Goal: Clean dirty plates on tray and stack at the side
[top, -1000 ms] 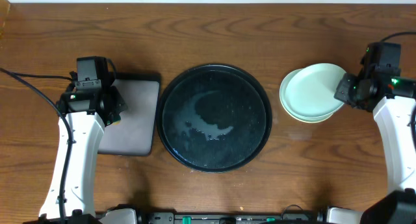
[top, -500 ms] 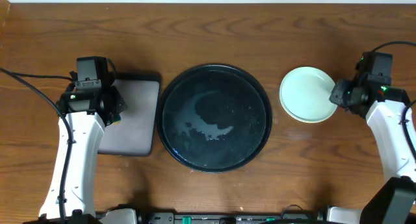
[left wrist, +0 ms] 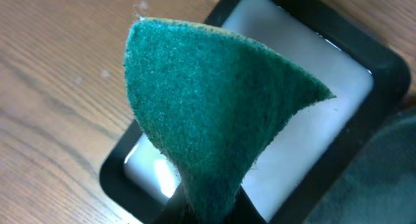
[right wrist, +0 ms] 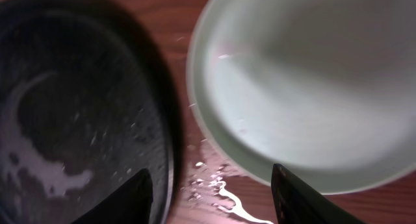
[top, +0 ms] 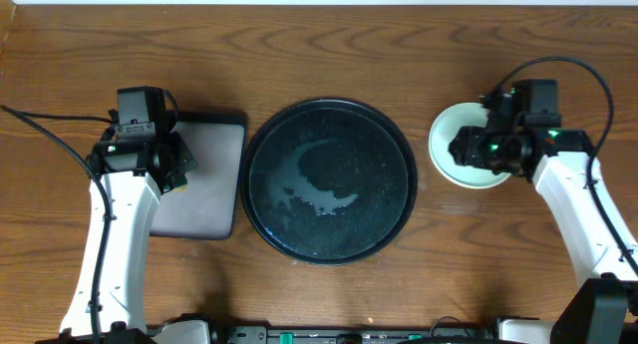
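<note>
The large round black tray [top: 329,179] sits mid-table, wet, with no plate on it; its rim also shows in the right wrist view [right wrist: 78,107]. To its right on the wood, pale mint plates [top: 449,135] lie stacked, seen close up as plates [right wrist: 305,81]. My right gripper [top: 461,147] hovers over that stack, open and holding nothing [right wrist: 214,198]. A green sponge [left wrist: 221,113] is pinched in my shut left gripper [left wrist: 208,211] above the rectangular tray.
A smaller rectangular black tray [top: 199,179] lies left of the round one, and its pale wet floor [left wrist: 305,120] shows under the sponge. Water is spilt on the wood [right wrist: 221,191] between the round tray and the plates.
The right gripper has opened and let go of the top plate, which now lies square on the stack. It then swung left over the plates. The left arm has not moved.
</note>
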You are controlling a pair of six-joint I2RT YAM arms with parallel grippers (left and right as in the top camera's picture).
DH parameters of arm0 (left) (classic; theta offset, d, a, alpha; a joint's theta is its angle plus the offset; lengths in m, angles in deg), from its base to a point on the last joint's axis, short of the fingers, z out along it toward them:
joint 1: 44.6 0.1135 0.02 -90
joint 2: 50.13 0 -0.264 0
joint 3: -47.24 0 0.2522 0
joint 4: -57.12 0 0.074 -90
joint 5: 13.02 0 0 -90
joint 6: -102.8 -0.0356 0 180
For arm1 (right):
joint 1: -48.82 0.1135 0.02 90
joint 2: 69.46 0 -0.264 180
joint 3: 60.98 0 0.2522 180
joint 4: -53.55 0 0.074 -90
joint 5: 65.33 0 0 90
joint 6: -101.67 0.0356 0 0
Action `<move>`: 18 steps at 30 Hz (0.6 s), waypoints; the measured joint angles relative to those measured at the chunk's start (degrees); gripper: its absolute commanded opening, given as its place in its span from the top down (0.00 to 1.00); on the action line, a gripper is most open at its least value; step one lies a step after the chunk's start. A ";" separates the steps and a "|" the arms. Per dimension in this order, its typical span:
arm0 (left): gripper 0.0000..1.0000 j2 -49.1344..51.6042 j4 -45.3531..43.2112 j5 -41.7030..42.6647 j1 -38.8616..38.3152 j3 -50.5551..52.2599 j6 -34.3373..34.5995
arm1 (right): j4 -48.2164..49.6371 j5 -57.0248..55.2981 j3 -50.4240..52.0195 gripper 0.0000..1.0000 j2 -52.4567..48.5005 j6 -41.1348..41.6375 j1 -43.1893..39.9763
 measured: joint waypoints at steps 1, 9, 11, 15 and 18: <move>0.93 0.00 -0.20 0.68 0.00 0.00 -0.63 | -0.22 0.22 0.00 0.43 0.00 -0.17 0.74; 0.93 2.36 -5.20 6.84 0.00 1.29 -9.18 | -0.35 0.74 0.00 0.36 0.00 -1.62 4.37; 0.93 4.46 -5.79 7.72 -0.02 2.14 -11.10 | -0.61 0.72 0.04 0.36 0.00 -2.19 4.59; 0.93 9.22 -7.28 8.63 -0.02 2.58 -12.98 | -0.92 0.72 0.11 0.34 0.00 -2.73 4.70; 0.93 12.02 -8.59 9.01 0.00 2.58 -13.73 | -0.92 0.72 0.13 0.34 0.00 -2.97 4.79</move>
